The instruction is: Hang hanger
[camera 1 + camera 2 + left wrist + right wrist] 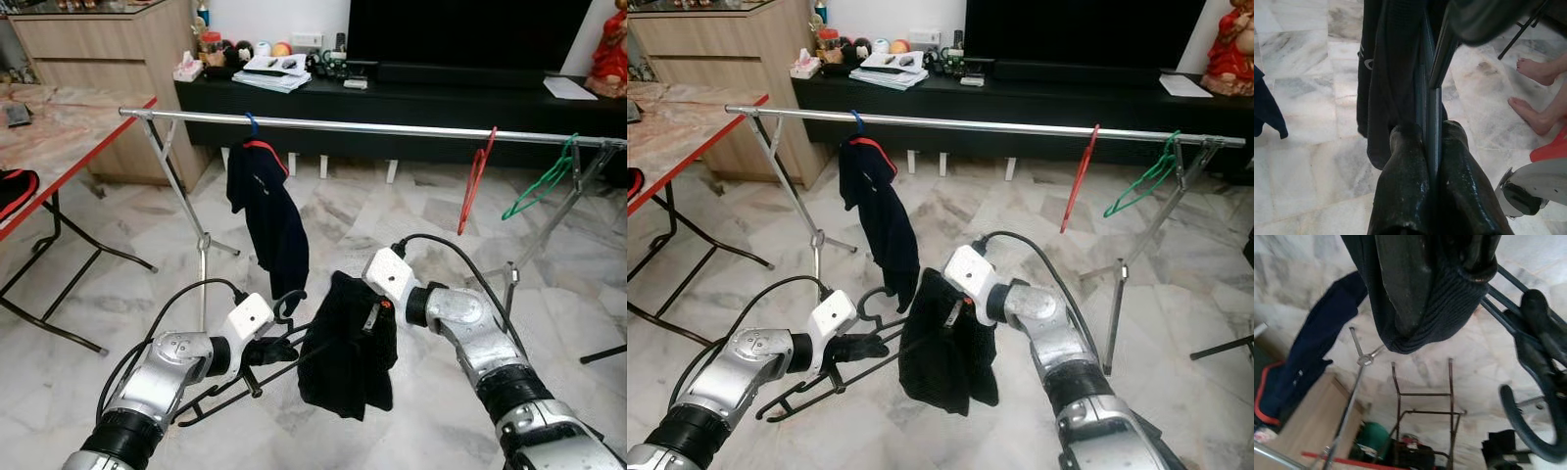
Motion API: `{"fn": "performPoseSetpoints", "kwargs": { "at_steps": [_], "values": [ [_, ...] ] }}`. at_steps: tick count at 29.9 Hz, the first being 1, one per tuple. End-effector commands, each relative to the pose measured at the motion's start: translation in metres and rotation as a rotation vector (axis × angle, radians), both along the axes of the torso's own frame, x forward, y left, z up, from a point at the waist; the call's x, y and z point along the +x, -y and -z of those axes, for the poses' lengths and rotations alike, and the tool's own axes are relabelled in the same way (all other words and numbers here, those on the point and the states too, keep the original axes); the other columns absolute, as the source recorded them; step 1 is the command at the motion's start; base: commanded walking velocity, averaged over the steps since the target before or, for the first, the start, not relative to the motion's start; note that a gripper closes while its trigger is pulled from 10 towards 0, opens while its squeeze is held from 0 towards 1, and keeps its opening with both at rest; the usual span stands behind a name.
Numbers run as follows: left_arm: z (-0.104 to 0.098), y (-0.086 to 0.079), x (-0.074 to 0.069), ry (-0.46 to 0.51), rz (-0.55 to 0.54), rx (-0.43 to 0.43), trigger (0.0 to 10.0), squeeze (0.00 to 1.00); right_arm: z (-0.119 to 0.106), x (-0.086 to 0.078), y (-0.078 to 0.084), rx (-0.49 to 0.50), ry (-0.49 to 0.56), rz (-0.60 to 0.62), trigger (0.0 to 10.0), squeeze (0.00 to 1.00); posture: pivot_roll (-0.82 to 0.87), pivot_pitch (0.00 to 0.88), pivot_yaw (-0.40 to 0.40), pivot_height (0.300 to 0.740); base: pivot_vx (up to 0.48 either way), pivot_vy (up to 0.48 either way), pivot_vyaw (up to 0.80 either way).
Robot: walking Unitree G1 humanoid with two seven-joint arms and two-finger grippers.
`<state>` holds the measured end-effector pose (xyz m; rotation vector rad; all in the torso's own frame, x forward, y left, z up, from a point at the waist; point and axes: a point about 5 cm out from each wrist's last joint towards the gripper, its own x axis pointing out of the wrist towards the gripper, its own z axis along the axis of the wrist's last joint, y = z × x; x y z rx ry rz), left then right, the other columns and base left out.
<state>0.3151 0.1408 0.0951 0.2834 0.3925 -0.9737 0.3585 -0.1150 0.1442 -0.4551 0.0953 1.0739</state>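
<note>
My left gripper (279, 345) pinches the black hanger (230, 387); my right gripper (364, 323), arm bent inward, clamps the black garment (345, 348).

Both eye views are evenly lit and sharp, with no motion blur. The marble floor (372, 211) shows soft, diffuse reflections and only faint shadows. The steel rail (392, 127) carries a thin highlight along its length. The TV (460, 29) is a dark, unlit area. In the left wrist view the near fingers (1405, 186) are out of focus, with small specular glints. The right wrist view is soft, and the dark cloth (1420, 289) close to the lens is blurred.
</note>
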Motion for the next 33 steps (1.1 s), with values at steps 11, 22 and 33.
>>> {"fn": "performPoseSetpoints", "kwargs": {
  "at_steps": [11,22,33],
  "values": [
    [-0.003,0.002,0.001,0.020,0.002,-0.007,10.0,0.00,0.001,0.012,0.031,-0.208,0.098,0.162,10.0,0.00,0.05,0.047,-0.014,0.740,0.000,0.000,0.00],
    [-0.004,-0.001,-0.003,0.012,0.017,-0.025,10.0,0.00,0.008,0.016,0.044,-0.268,0.121,0.291,10.0,0.00,0.05,0.049,-0.015,0.740,0.000,0.000,0.00],
    [-0.008,0.001,0.003,0.045,-0.014,-0.032,10.0,0.00,-0.007,-0.001,0.014,-0.152,0.111,-0.036,10.0,0.00,0.05,0.045,-0.015,0.740,0.000,0.000,0.00]
  ]
}}
